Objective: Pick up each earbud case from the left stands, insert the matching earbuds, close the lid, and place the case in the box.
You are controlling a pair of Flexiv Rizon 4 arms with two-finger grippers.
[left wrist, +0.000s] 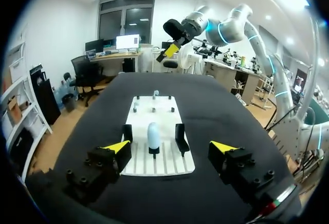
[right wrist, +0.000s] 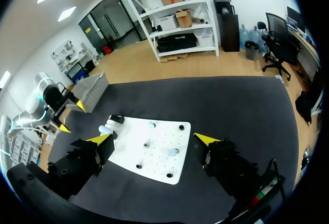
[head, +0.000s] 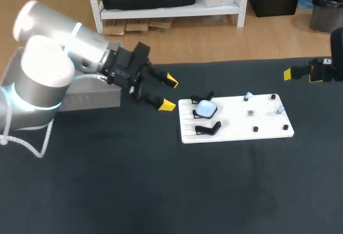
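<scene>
You have the board (head: 252,124) lying right of centre on the surface (head: 134,180). The earbud case (head: 206,108) sits at its left end, between the back stand (head: 202,97) and the front stand (head: 208,129). Two earbuds (head: 248,96) and some pegs (head: 255,129) sit on the right half. The box (head: 88,97) lies well to the left. The left claw (head: 167,92) hangs between box and board, and the right claw (right wrist: 154,139) is off the board's back right corner.

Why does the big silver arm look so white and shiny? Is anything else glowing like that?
Head view: light bounces off the silver left arm, so it glares almost white; the earbud case gleams pale too. Left wrist view: the right arm shines likewise. Right wrist view: the white board stands out brightest on the dark table.
</scene>
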